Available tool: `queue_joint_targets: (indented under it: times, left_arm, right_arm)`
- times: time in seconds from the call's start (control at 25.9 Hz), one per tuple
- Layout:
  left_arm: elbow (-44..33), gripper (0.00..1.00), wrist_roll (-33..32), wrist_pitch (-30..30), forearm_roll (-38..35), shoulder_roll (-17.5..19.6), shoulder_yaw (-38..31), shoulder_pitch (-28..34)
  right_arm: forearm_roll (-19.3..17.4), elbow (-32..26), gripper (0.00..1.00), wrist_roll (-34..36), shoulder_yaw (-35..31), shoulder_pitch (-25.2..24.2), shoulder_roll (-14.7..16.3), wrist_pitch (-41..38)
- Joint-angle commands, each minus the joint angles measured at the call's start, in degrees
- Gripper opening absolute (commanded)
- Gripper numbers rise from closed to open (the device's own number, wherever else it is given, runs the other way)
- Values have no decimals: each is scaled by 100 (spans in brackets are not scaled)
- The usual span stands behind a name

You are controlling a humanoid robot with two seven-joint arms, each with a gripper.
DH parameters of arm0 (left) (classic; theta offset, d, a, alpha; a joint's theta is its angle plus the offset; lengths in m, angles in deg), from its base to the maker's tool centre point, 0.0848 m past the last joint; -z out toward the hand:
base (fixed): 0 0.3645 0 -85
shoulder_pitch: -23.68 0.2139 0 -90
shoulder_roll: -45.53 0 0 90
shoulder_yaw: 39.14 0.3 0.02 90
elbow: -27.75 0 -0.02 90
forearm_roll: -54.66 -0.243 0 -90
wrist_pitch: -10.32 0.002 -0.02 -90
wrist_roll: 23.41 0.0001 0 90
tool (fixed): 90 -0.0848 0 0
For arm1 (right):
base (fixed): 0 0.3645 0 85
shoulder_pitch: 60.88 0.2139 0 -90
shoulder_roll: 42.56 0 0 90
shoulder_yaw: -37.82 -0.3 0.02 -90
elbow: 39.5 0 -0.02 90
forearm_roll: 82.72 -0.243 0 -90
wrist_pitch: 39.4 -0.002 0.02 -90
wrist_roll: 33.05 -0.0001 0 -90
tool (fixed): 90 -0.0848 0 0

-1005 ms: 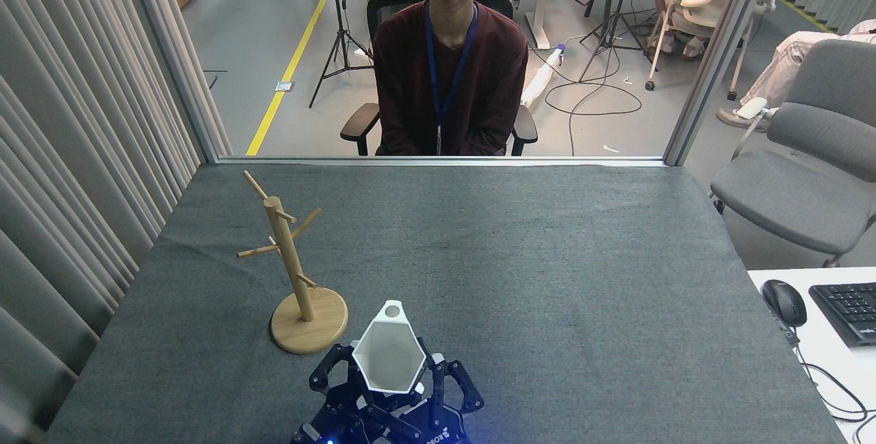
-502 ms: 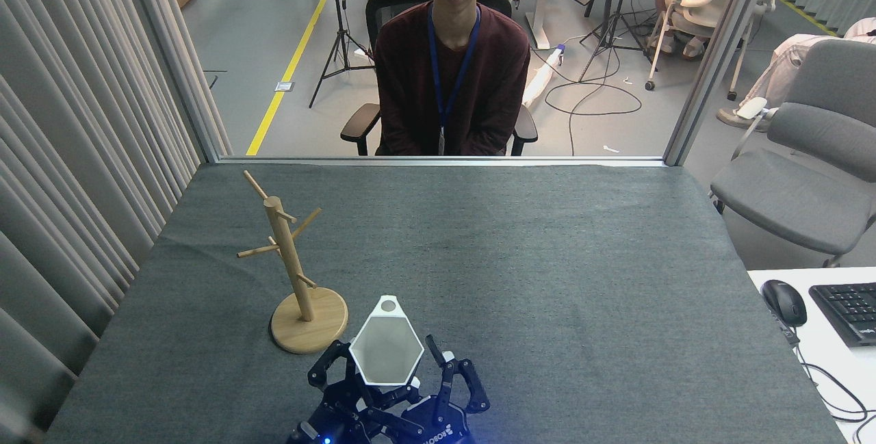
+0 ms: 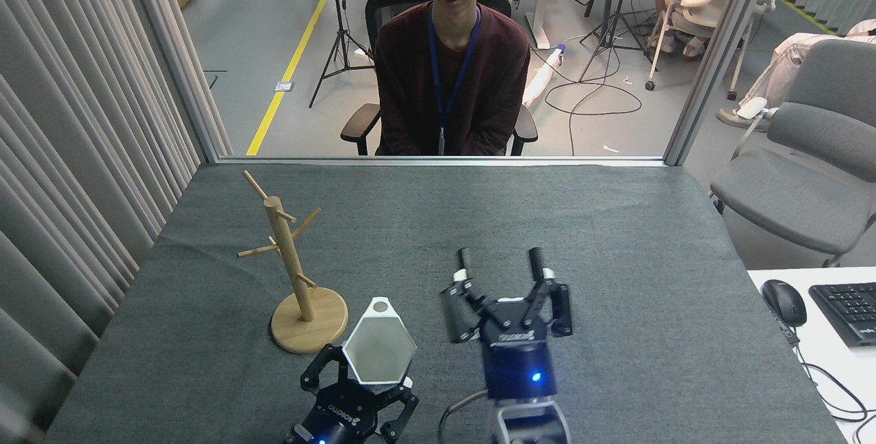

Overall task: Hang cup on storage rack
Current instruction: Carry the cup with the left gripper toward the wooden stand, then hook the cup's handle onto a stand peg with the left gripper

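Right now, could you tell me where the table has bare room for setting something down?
The grey cloth table is bare beyond the open right gripper and rightward. Crowded near-left: light wooden mug tree, white hexagonal cup, left gripper.

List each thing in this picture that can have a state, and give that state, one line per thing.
Cup: held in the left tool, mouth facing the camera, loop tab up, not hung.
Storage rack: upright on the table, pegs bare.
Left tool: shut on the cup.
Right tool: open, holding nothing, over the table.
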Motion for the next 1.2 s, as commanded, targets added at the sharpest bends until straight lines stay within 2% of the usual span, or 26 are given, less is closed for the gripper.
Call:
queue_joint_targets:
  times: [0.0,0.08,0.12,0.19,0.31,0.35,0.5,0.73,1.0,1.16]
  left_arm:
    - [-93,35,25,161,40,17,-417,28]
    - [-216,35,60,152,119,35,-944,151]
    - [-295,35,69,152,155,52,-1182,222]
    - [-488,34,87,161,155,96,-1577,275]
    - [-479,34,131,416,-21,140,-2254,204]
    - [-470,34,131,618,-223,140,-2386,151]
    - [-101,34,324,1154,-1805,131,-2518,-244]
    - [215,33,482,1330,-2772,79,-2553,-666]
    - [892,33,482,1400,-2965,43,-2553,-1132]
    - [1243,33,500,1594,-2957,61,-2544,-1193]
  right_arm:
    - [145,793,99,-380,-681,288,435,125]
    - [857,837,99,-380,-619,-160,1032,-60]
    - [998,828,99,-354,-610,-476,1111,-174]
    - [1006,828,99,-345,-610,-731,1173,-279]
    - [1006,828,99,-345,-646,-758,1147,-279]
    - [1006,828,99,-345,-646,-758,1129,-271]
    - [1006,837,99,-354,-654,-714,1103,-262]
    - [1015,837,99,-363,-654,-705,1094,-262]
    - [1006,837,99,-354,-672,-705,1085,-262]
    - [1006,837,99,-354,-672,-705,1094,-262]
